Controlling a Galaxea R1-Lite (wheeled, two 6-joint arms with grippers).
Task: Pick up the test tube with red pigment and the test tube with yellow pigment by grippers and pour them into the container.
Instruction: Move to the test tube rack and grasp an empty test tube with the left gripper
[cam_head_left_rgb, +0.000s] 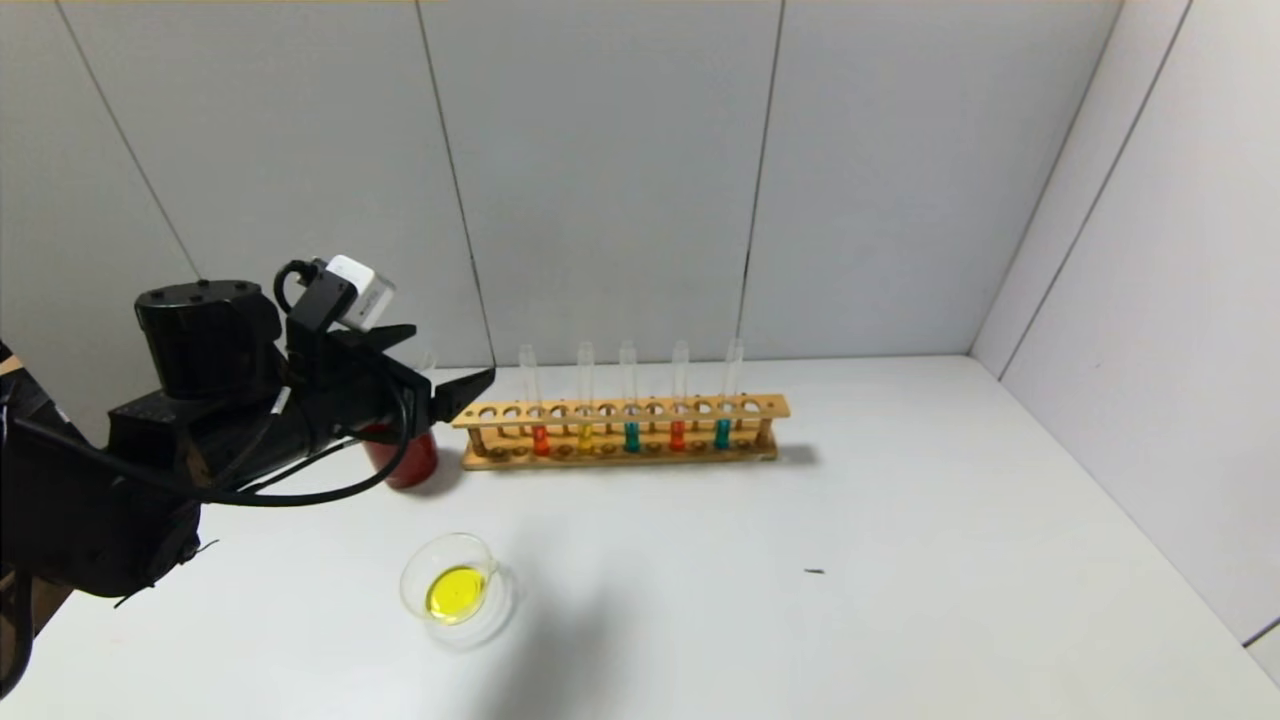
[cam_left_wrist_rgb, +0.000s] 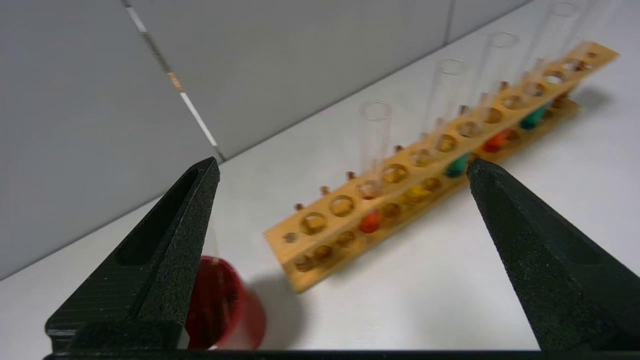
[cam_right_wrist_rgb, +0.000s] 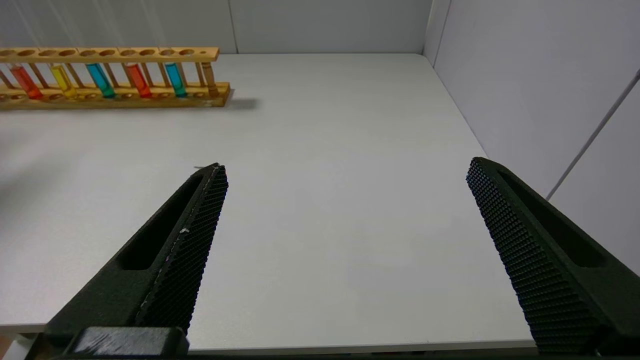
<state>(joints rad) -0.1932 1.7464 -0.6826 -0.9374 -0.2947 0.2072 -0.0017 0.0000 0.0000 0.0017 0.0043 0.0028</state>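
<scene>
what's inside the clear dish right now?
The container holds a shallow pool of yellow liquid; no red in it. It appears only in the head view, so anything on the table beneath it can't be made out.

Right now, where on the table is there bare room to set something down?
Free: the white tabletop right of the clear round dish and in front of the wooden tube rack. Crowded: the left, where the open left gripper hovers over the dark red cup.

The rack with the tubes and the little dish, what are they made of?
The rack looks like varnished wood: honey-brown with a slight shine and drilled round holes. The little dish looks like clear glass, perhaps plastic: you see the white table and the yellow liquid through it.
</scene>
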